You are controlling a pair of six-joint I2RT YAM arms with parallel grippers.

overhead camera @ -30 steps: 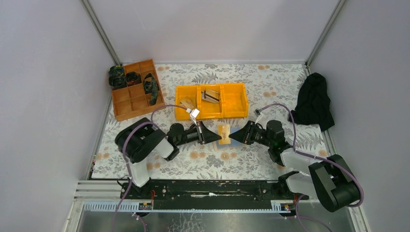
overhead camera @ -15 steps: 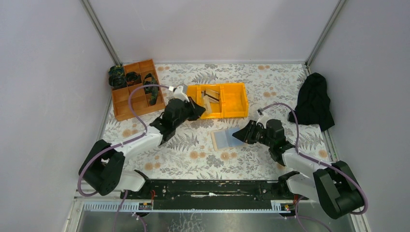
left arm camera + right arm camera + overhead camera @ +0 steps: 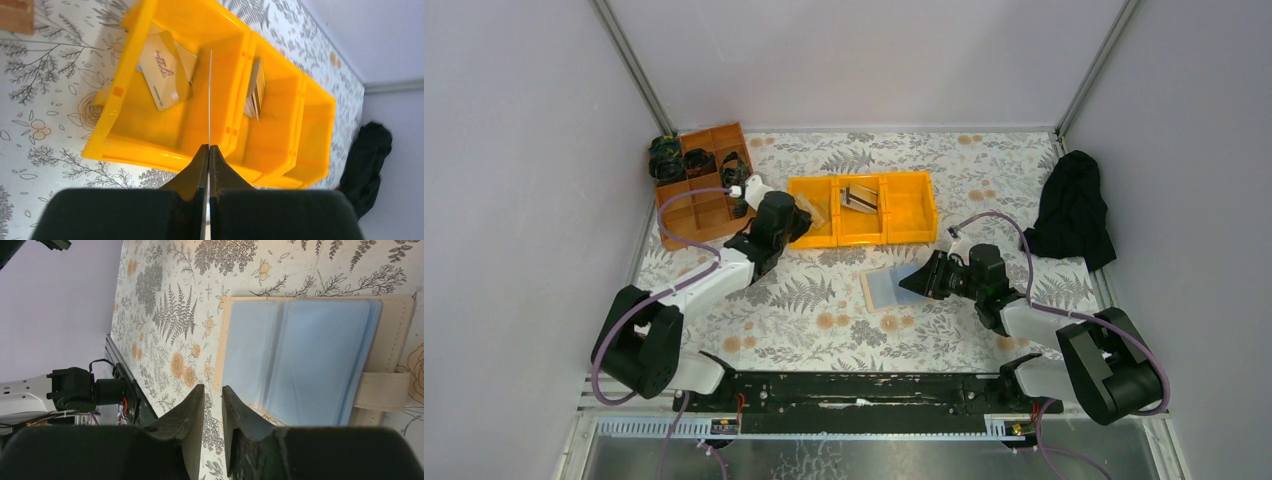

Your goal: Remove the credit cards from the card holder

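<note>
Card (image 3: 210,100) pinched edge-on in left tool (image 3: 208,146) over yellow bin (image 3: 145,150)

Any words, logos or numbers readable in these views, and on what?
Nothing reads clearly.
On the tan card in the yellow bin: script logo and a line of small print, too blurred to read.
On the middle-compartment cards: angled, nothing legible.
On the held card in the left gripper jaws: edge-on, no face shows.
On the card holder: no text.

Card (image 3: 210,100) edge-on in left gripper (image 3: 209,148); face unseen.
</note>
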